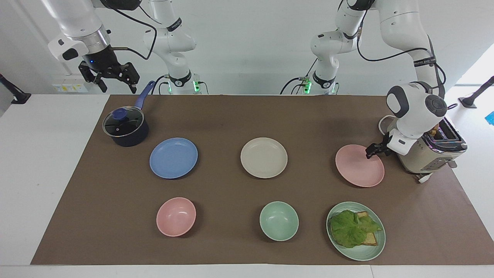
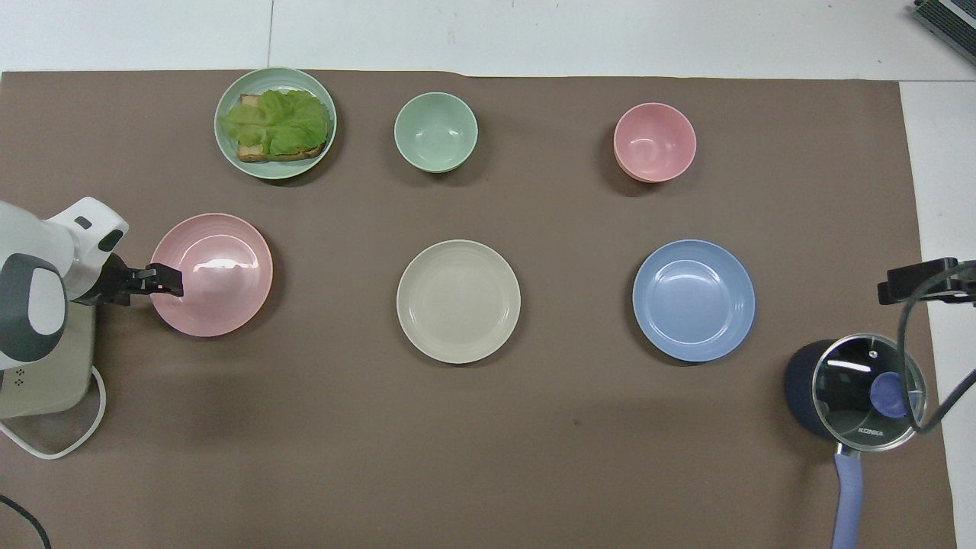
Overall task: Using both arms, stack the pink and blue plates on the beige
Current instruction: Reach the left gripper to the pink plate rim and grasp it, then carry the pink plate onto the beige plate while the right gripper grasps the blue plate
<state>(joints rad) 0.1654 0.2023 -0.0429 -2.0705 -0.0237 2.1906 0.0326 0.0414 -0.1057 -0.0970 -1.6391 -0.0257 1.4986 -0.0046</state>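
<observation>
Three plates lie in a row on the brown mat. The beige plate (image 1: pixel 264 157) (image 2: pixel 458 301) is in the middle. The blue plate (image 1: pixel 173 158) (image 2: pixel 693 300) lies toward the right arm's end, and the pink plate (image 1: pixel 357 168) (image 2: pixel 217 274) toward the left arm's end. My left gripper (image 1: pixel 369 154) (image 2: pixel 171 280) is down at the pink plate's rim, on the edge beside the toaster. My right gripper (image 1: pixel 119 88) hangs open and empty in the air near the pot.
A beige toaster (image 1: pixel 432 154) with its white cord stands right beside the left wrist. A dark lidded pot (image 1: pixel 125 127) stands near the blue plate. Farther from the robots are a pink bowl (image 1: pixel 176 216), a green bowl (image 1: pixel 278 221) and a green plate (image 1: pixel 366 253) with lettuce and toast.
</observation>
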